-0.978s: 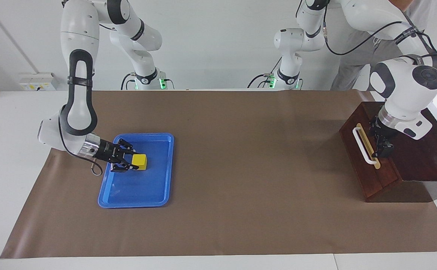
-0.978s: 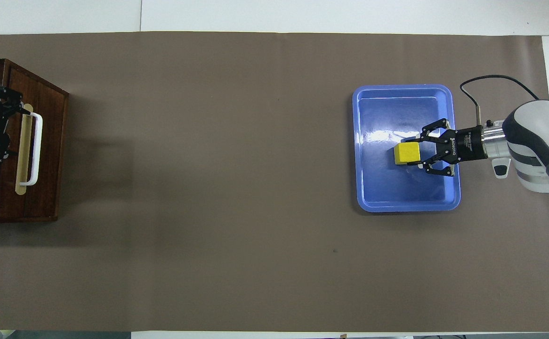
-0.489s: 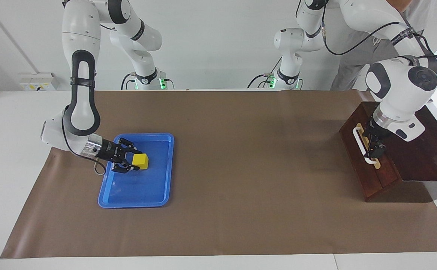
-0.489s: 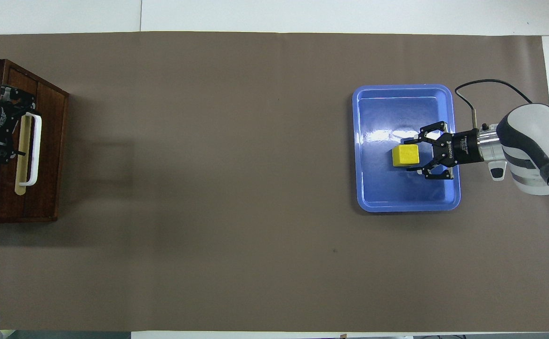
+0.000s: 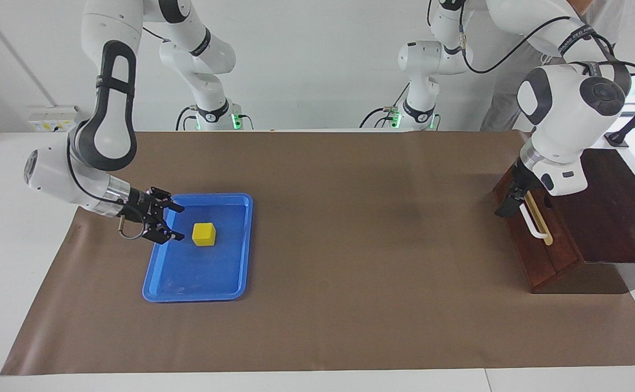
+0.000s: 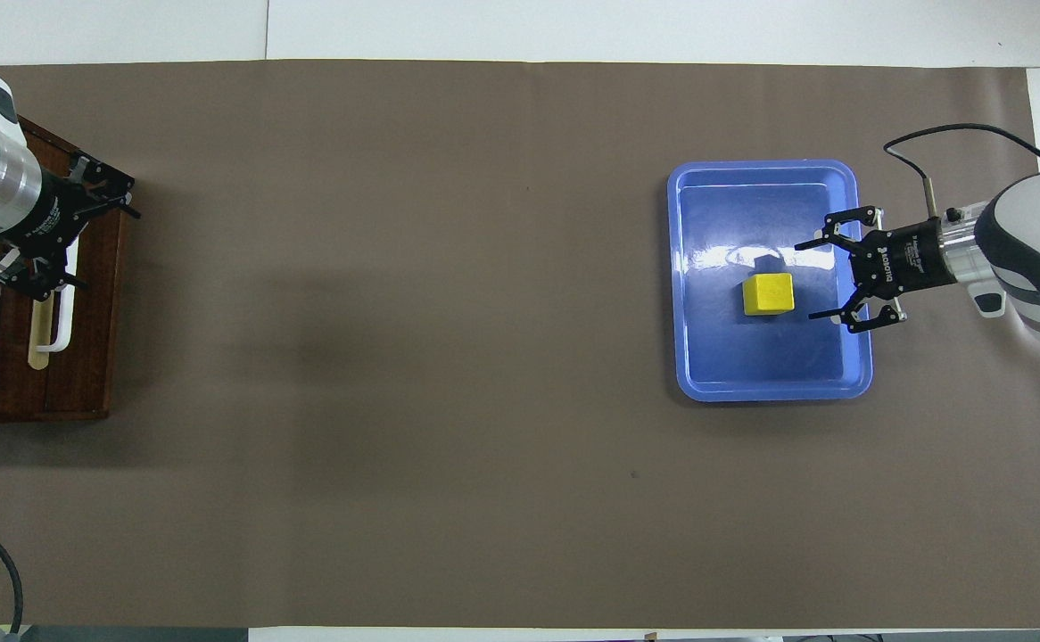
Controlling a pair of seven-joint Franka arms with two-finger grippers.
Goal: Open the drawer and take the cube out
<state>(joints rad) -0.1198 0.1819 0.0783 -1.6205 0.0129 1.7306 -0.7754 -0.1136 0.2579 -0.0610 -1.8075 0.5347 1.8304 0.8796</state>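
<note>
The yellow cube [image 5: 203, 234] [image 6: 769, 294] rests on the floor of a blue tray [image 5: 197, 294] [image 6: 761, 392], free of any grip. My right gripper [image 5: 180, 223] [image 6: 810, 279] is open, hanging over the tray's edge at the right arm's end, a short gap from the cube. The drawer [image 5: 535, 250] [image 6: 87, 357] is pushed in flush, its dark wood front and white bar handle [image 5: 532, 223] [image 6: 63, 312] showing. My left gripper [image 5: 508, 206] [image 6: 108, 250] is open over the upper end of the handle, holding nothing.
The dark wooden cabinet [image 5: 617, 218] that holds the drawer stands at the left arm's end of the brown mat [image 5: 350, 245]. The blue tray lies toward the right arm's end. A person stands by the left arm's base.
My right gripper opened, released the cube in the tray and drew back to the tray's edge. My left gripper swung from the cabinet top out across the handle.
</note>
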